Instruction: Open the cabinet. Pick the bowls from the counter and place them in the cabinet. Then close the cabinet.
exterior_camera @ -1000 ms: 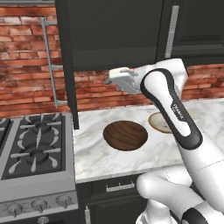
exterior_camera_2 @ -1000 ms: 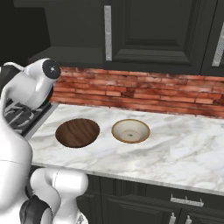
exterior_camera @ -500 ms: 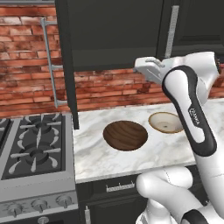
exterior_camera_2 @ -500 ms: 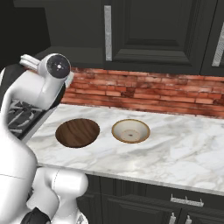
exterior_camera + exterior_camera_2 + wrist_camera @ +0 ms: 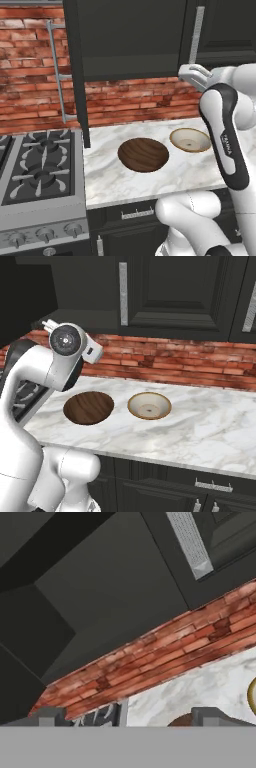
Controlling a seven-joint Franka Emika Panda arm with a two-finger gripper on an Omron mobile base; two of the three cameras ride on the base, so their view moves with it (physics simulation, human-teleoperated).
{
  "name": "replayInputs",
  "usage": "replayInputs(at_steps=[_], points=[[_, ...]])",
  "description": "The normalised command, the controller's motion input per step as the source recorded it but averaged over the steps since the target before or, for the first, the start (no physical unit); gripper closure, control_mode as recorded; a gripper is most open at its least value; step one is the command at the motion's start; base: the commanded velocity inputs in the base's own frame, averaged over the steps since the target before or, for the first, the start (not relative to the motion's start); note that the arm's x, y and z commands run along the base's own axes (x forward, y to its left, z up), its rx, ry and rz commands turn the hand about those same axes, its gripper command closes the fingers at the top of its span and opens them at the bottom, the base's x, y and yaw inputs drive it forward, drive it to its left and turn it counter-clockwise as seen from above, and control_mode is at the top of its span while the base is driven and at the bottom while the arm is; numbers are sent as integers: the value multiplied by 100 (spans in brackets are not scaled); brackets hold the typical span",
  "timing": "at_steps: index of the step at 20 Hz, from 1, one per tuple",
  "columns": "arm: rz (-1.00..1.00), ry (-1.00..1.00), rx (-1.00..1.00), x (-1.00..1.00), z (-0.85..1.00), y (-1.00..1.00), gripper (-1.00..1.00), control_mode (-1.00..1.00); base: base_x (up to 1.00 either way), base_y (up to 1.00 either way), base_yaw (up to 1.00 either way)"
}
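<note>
The cabinet (image 5: 131, 36) stands with its left door (image 5: 75, 75) swung out edge-on; its right door with the silver handle (image 5: 197, 27) is closed. Two bowls rest on the marble counter (image 5: 150, 186): a dark brown one (image 5: 143, 154) and a cream one (image 5: 190, 140) to its right. My gripper (image 5: 192, 71) hangs open and empty high up, nearer me than the bowls, just below the cabinet's bottom edge. In the hand view the gripper (image 5: 132, 719) faces the cabinet's dark inside (image 5: 100, 587), with nothing between its fingertips (image 5: 50, 717). From the right, both bowls (image 5: 89, 407) (image 5: 149, 405) sit side by side.
A gas stovetop (image 5: 40, 165) with black grates lies left of the counter. A brick wall (image 5: 30, 75) backs the counter. Dark drawers (image 5: 135, 215) run below the counter's front edge. More closed cabinet doors (image 5: 175, 291) hang above, and bare marble (image 5: 210, 426) stretches right.
My arm has swung to the right and a little up, from near the open door's edge to in front of the cabinet. The gripper stayed open; the bowls have not moved.
</note>
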Motion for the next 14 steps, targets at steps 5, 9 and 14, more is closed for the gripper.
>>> replayInputs(at_steps=[5,9,14], points=[[-13,0,-12,-2,5,-60,-100,-100,0,0,0],[-3,0,-14,0,16,-25,-100,-100,0,0,0],[1,0,-12,0,5,-24,-100,-100,0,0,0]])
